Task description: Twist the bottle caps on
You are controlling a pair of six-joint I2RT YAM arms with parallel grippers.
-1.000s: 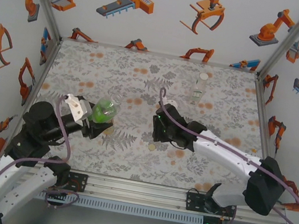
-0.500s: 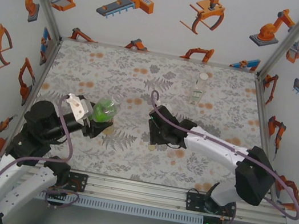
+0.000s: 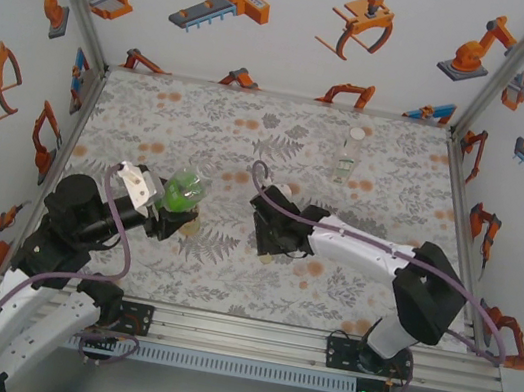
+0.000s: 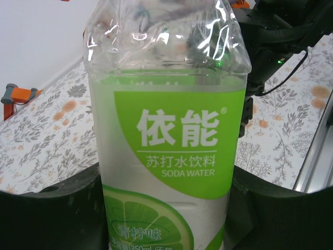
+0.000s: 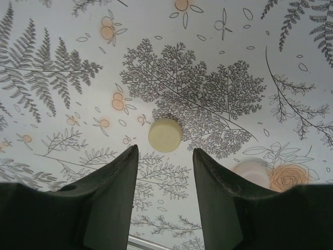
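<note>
A green-labelled clear bottle point(image 4: 166, 130) is clamped between the dark fingers of my left gripper point(image 4: 165, 174), which is shut on its lower body; its neck is cut off at the top of the left wrist view. From above, that bottle point(image 3: 182, 192) sits tilted in the left gripper point(image 3: 173, 213) at mid-left. My right gripper point(image 5: 165, 150) hangs open over the mat, nothing between its fingers. A yellowish cap point(image 5: 165, 135) lies flat just beyond the fingertips. A whitish cap point(image 5: 250, 169) is partly hidden behind the right finger. In the top view the right gripper point(image 3: 267, 243) is at centre.
A slim colourless bottle point(image 3: 350, 156) stands upright at the back right of the floral mat point(image 3: 152, 126). White walls close in the sides and back. An aluminium rail point(image 3: 238, 329) runs along the near edge.
My right arm has lowered its gripper towards the mat. The left gripper and green bottle have stayed put.
</note>
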